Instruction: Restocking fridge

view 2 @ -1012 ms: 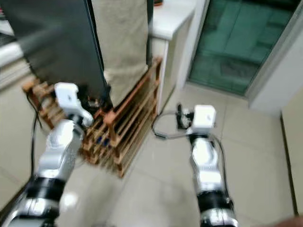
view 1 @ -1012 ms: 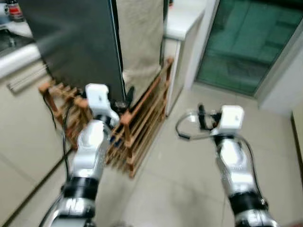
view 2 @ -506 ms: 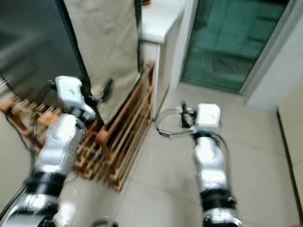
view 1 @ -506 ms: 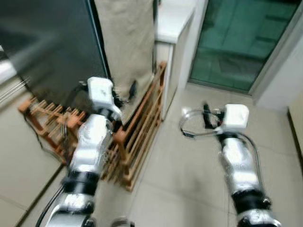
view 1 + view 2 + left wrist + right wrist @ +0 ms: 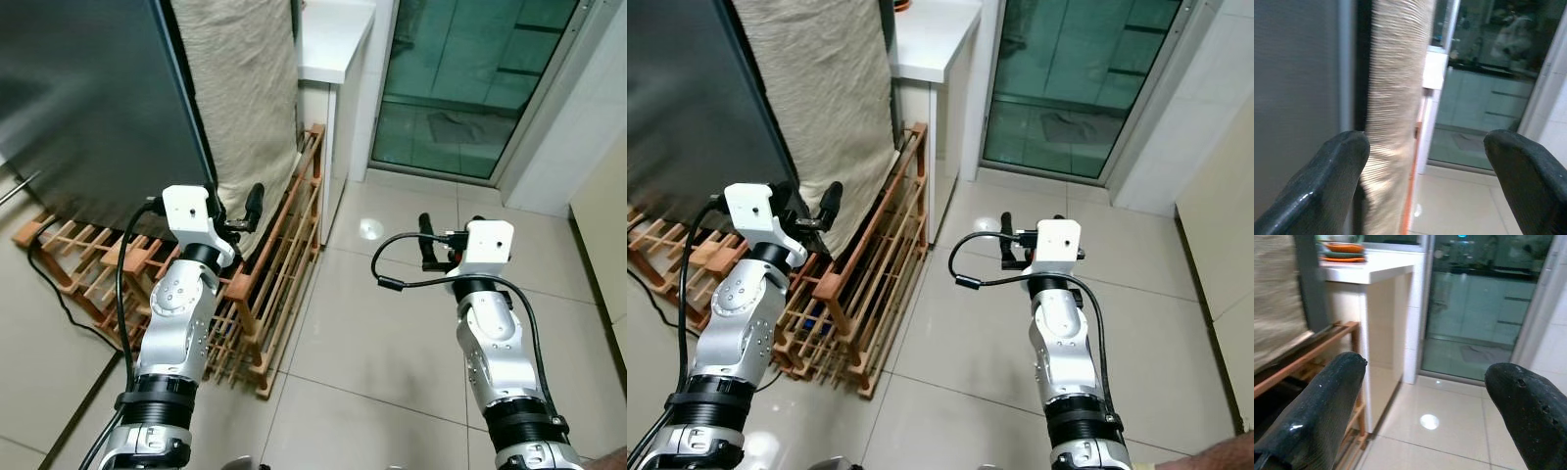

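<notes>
Fridge (image 5: 88, 98): dark door, front-left, beige cloth (image 5: 240, 88) draped beside it.
Left gripper (image 5: 1422, 171): raised near the fridge's edge, fingers spread, nothing held.
Right gripper (image 5: 1422, 406): over the tiled floor (image 5: 392, 323), fingers spread, empty.
Wooden rack (image 5: 279, 264): on the floor, below the cloth.

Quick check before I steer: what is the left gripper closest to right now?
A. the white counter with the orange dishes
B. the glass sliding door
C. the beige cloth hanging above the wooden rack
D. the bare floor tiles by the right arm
C. The left gripper, fingers open, is raised beside the beige cloth over the wooden rack; the glass door is well off towards the right gripper.
</notes>
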Controlling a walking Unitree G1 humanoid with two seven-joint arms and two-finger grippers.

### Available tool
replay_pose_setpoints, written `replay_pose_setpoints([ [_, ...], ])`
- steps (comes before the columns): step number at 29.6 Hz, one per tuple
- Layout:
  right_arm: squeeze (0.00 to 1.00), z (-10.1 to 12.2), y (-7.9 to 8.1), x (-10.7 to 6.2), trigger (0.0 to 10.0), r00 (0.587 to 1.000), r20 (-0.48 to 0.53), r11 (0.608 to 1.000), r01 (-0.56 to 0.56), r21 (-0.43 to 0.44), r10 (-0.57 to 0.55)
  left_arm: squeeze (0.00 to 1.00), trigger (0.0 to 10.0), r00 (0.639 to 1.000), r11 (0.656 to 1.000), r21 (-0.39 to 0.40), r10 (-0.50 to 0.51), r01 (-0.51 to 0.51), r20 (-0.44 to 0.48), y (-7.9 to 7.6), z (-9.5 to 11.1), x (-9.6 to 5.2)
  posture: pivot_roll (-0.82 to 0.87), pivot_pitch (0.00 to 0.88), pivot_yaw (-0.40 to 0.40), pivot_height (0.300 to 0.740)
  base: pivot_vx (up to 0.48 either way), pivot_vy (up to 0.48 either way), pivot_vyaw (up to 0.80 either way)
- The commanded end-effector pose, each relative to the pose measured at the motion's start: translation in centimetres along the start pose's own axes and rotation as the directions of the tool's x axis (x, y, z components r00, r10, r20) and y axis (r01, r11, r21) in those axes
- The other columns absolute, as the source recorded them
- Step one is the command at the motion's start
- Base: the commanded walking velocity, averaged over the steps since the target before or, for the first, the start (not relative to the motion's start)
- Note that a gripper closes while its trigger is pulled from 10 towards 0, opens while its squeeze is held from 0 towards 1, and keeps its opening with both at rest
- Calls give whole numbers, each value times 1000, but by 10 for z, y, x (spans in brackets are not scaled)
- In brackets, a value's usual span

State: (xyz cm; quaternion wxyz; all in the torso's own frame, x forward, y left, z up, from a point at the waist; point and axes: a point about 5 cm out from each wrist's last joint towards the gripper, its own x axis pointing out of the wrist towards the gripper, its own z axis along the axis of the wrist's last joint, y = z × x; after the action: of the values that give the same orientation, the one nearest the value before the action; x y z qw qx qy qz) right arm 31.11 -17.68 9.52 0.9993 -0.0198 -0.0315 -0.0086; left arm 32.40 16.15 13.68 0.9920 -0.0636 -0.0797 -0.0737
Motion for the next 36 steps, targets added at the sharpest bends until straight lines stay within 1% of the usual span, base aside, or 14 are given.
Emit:
replay_pose_setpoints([
  [1, 0, 1, 0, 0, 10000, 1000, 0, 1000, -7, 0, 7, 0, 10000, 999, 999, 34, 27, -28, 16, 4, 8, 7, -94, 0, 8, 740, 0, 0, 0],
  [4, 0, 3, 0, 1, 10000, 1000, 6, 1000, -4, 3, 4, 0, 10000, 999, 999, 39, 29, -30, 21, 4, 11, 10, -96, 0, 9, 740, 0, 0, 0],
  [5, 0, 4, -1, 1, 10000, 1000, 14, 1000, 0, 5, 0, 0, 10000, 999, 998, 58, 13, -14, 30, 4, 14, 12, -99, 0, 13, 740, 0, 0, 0],
  [9, 0, 5, -2, 2, 10000, 1000, 22, 1000, 7, 3, -7, 0, 10000, 999, 998, 66, -17, 14, 45, 3, 19, 15, -104, 0, 19, 740, 0, 0, 0],
  [10, 0, 6, -2, 1, 10000, 1000, 24, 1000, 9, 3, -9, 0, 10000, 998, 993, 109, -37, 32, 41, 1, 20, 17, -108, 0, 24, 740, 0, 0, 0],
  [11, 0, 6, -2, 1, 10000, 1000, 24, 1000, 9, 3, -9, 0, 10000, 998, 993, 109, -37, 32, 41, 1, 20, 17, -108, 0, 24, 740, 0, 0, 0],
  [13, 0, 5, -2, 1, 10000, 1000, 23, 1000, 11, 2, -11, 0, 10000, 996, 988, 141, -71, 64, 45, -3, 21, 16, -108, 0, 24, 740, 0, 0, 0],
  [17, 0, 5, -1, 0, 10000, 1000, 20, 1000, 9, 2, -9, 0, 10000, 992, 988, 111, -114, 106, 63, -7, 23, 15, -109, 0, 22, 740, 0, 0, 0],
  [19, 0, 5, -1, 0, 10000, 1000, 19, 1000, 7, 0, -7, 0, 10000, 990, 989, 91, -123, 117, 65, -7, 23, 14, -109, 0, 22, 740, 0, 471, 0],
  [23, 0, 4, -2, 0, 10000, 1000, 16, 1000, 7, -2, -6, 0, 10000, 989, 988, 84, -135, 130, 62, -8, 22, 14, -108, 0, 19, 740, 0, 466, 0],
  [25, 0, 3, -2, 0, 10000, 1000, 12, 1000, 4, -7, -4, 0, 10000, 988, 987, 78, -148, 144, 51, -10, 16, 11, -110, 0, 15, 740, 0, 465, 0],
  [31, 0, 3, -2, 0, 10000, 1000, 8, 1000, 0, -10, 0, 0, 10000, 987, 985, 82, -153, 149, 47, -12, 14, 10, -112, 0, 11, 740, 0, 467, 0],
  [33, 0, 3, -3, 0, 10000, 1000, 7, 1000, 0, -11, 0, 0, 10000, 988, 986, 83, -151, 146, 46, -13, 14, 10, -112, 0, 11, 740, 0, 0, 0],
  [36, 0, 3, -3, 0, 10000, 1000, 7, 1000, 0, -13, 0, 0, 10000, 989, 984, 117, -143, 138, 36, -15, 13, 12, -112, 0, 11, 740, 0, 0, 0],
])
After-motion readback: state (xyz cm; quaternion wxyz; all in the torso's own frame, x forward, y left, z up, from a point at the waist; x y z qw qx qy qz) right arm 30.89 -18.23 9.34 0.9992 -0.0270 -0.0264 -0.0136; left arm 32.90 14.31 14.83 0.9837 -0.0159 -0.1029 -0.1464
